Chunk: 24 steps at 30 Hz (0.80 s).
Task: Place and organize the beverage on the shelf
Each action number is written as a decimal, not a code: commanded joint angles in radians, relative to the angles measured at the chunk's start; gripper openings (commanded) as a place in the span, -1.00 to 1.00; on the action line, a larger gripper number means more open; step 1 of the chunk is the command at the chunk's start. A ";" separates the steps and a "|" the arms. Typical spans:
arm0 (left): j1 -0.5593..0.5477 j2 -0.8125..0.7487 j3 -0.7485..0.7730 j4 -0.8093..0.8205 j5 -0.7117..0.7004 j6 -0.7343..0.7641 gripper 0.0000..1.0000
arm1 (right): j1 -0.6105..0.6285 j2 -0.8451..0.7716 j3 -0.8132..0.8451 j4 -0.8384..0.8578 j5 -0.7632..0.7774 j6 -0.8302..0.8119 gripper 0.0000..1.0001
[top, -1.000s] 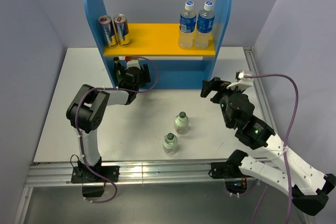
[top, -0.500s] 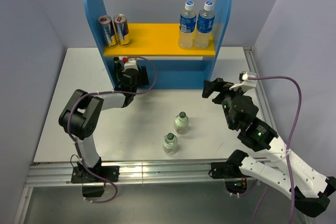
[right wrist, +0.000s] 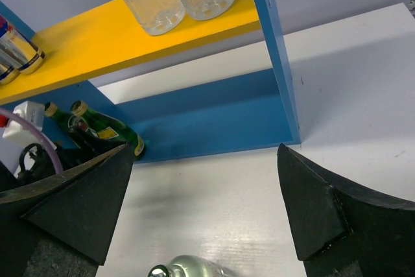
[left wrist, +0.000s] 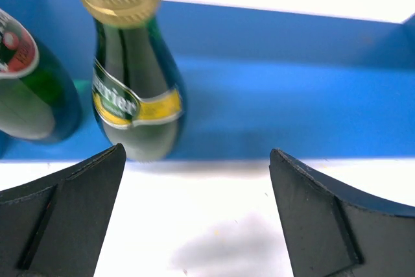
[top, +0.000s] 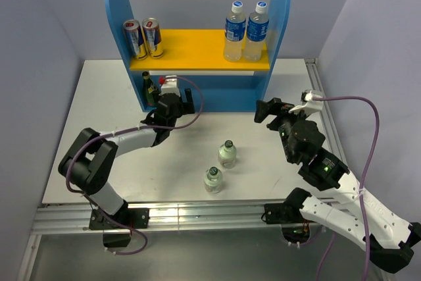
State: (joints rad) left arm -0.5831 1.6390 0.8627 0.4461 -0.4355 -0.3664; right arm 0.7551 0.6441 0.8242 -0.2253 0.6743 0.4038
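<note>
Pale lilac walls close round a white table (top: 99, 136), at whose far edge stands the two-level shelf (top: 281, 11) with round-topped blue side panels and a yellow upper board. Six drinks are already on it. Two clear plastic bottles (top: 245, 31) with blue labels and white caps stand at the right of the yellow board, and two dark green glass bottles (top: 150, 88) stand at the left end of the lower level. Two red, blue and silver cans (top: 143, 37) take the board's left. What remains, I judge, is the two short clear bottles (top: 227, 154), upright on the table at lower centre of the overhead view, well apart from the shelf, their long axes vertical. Both tools face the shelf, so these bottles lie down-frame, behind the fingers. The left gripper (top: 172, 100) hangs just in front of the green glass, its jaws wide and empty. The right gripper (top: 268, 111), equally wide and holding nothing, sits right of centre and looks slightly nearer the upper short bottle. The left wrist view shows a gold cap and yellow label on one green bottle, clear of the fingers, but no short bottle. The right wrist view catches one short bottle's top at its bottom edge. Only the overhead view shows both.
</note>
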 commanded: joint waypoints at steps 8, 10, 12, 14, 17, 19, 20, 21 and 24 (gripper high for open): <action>-0.073 -0.160 -0.080 -0.073 -0.083 -0.062 0.99 | 0.001 -0.008 0.000 0.014 0.060 0.003 0.98; -0.095 -0.217 -0.116 -0.087 -0.085 -0.072 0.99 | 0.001 -0.008 -0.002 0.015 0.070 0.001 0.98; -0.113 -0.254 -0.149 -0.109 -0.094 -0.083 0.99 | 0.001 -0.001 0.000 0.017 0.076 0.000 0.98; -0.139 -0.307 -0.172 -0.115 -0.079 -0.086 0.99 | 0.001 0.005 0.000 0.018 0.077 0.000 0.97; -0.175 -0.378 -0.221 -0.113 -0.075 -0.089 0.99 | 0.001 0.014 0.003 0.012 0.082 0.001 0.96; -0.202 -0.428 -0.264 -0.096 -0.082 -0.085 0.99 | 0.001 0.019 0.006 0.011 0.085 0.000 0.96; -0.210 -0.444 -0.277 -0.092 -0.077 -0.079 0.99 | 0.003 0.020 0.006 0.007 0.087 -0.003 0.96; -0.215 -0.462 -0.300 -0.090 -0.081 -0.077 0.99 | 0.003 0.022 0.009 0.007 0.085 -0.005 0.96; -0.238 -0.540 -0.358 -0.066 -0.071 -0.062 0.99 | 0.001 0.025 0.018 0.007 0.087 -0.013 0.96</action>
State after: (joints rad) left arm -0.8047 1.1637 0.5510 0.3317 -0.5018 -0.4381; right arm 0.7551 0.6643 0.8242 -0.2287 0.7341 0.4023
